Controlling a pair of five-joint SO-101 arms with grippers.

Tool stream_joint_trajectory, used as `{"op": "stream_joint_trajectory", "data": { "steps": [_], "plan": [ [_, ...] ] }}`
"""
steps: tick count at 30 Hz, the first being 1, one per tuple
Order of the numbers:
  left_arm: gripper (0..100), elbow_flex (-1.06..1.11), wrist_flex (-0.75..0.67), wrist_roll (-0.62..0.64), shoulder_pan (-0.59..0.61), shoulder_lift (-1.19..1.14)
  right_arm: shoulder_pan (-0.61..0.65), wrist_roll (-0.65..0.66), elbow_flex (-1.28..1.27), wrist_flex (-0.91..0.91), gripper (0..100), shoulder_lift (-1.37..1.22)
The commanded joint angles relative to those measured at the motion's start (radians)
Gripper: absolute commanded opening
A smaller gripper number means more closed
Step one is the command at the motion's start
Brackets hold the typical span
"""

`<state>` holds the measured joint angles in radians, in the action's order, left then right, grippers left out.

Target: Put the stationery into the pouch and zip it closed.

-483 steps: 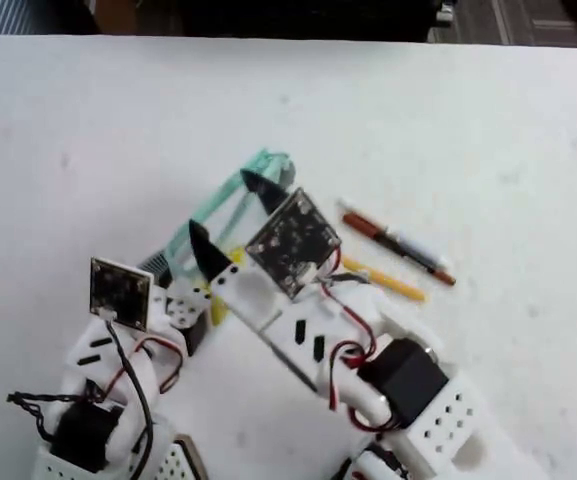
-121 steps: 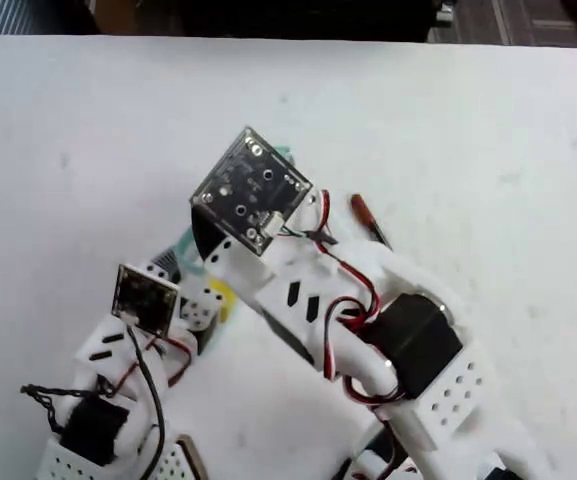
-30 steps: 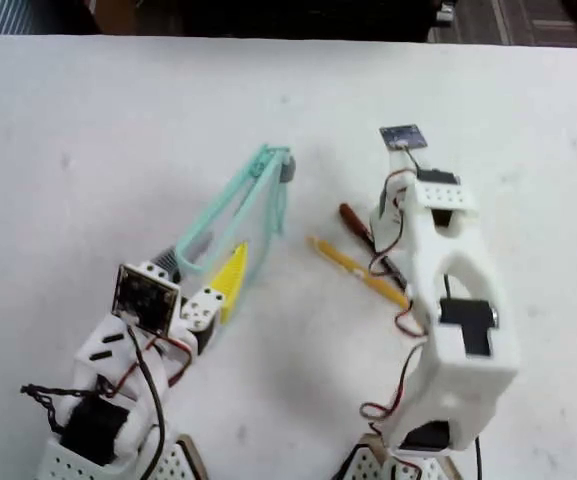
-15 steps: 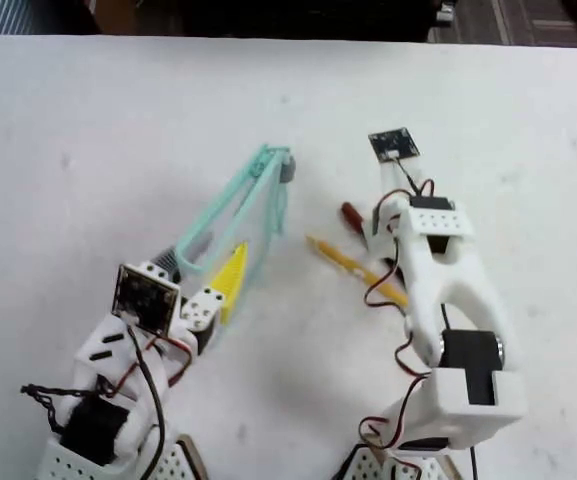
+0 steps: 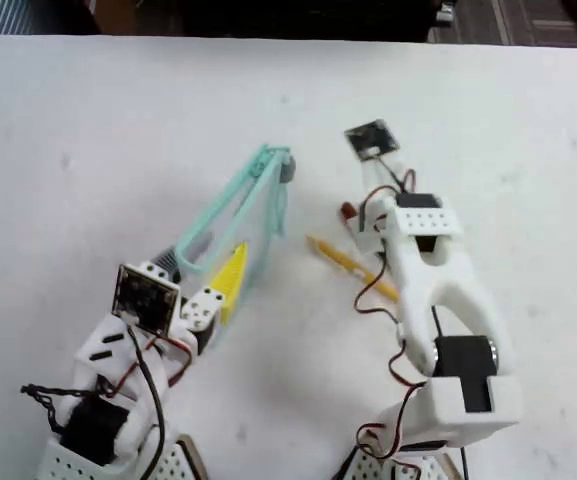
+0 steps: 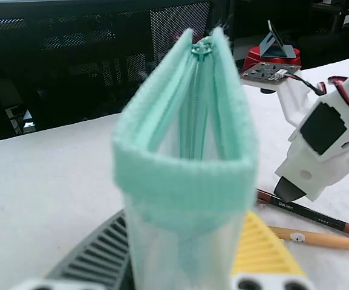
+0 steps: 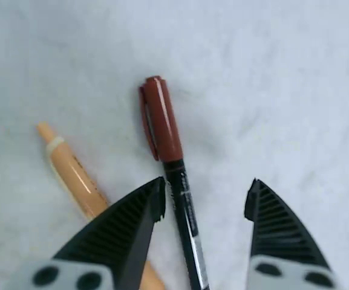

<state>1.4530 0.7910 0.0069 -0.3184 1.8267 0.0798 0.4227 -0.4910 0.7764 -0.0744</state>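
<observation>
An open pouch (image 5: pixel 258 190) stands on the desk (image 5: pixel 88 120), its mouth widest at the end pinched in the left gripper (image 5: pixel 200 272) and narrowing to a point at the far end. The left arm (image 5: pixel 118 360) blocks the near approach. A strip of white desk separates the pouch from 2 pens. The right gripper (image 7: pixel 205 187) hangs over them, jaws spread around the brown-capped pen (image 7: pixel 161 121), which sits close to 1 jaw with a wider gap to the other. The orange pen (image 7: pixel 71 172) crowds the outside of that same jaw. Broad white desk stretches beyond the pouch.
</observation>
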Motion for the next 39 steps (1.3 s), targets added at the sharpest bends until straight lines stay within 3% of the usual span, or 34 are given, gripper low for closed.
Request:
{"op": "stream_joint_trajectory", "data": {
  "steps": [1,17,22,39],
  "plan": [
    [17,-0.008,0.0,-0.009,-0.01,0.004,0.027,0.035,0.046,-0.054,20.4,-0.039],
    [17,-0.008,0.0,-0.009,-0.01,0.004,-0.001,0.029,0.16,-0.039,14.5,-0.18],
    [17,-0.008,0.0,-0.009,-0.01,0.004,0.004,0.029,0.158,-0.038,0.9,-0.183],
    [17,-0.008,0.0,-0.009,-0.012,0.004,-0.002,0.037,0.158,-0.016,1.7,-0.185]
  ]
}}
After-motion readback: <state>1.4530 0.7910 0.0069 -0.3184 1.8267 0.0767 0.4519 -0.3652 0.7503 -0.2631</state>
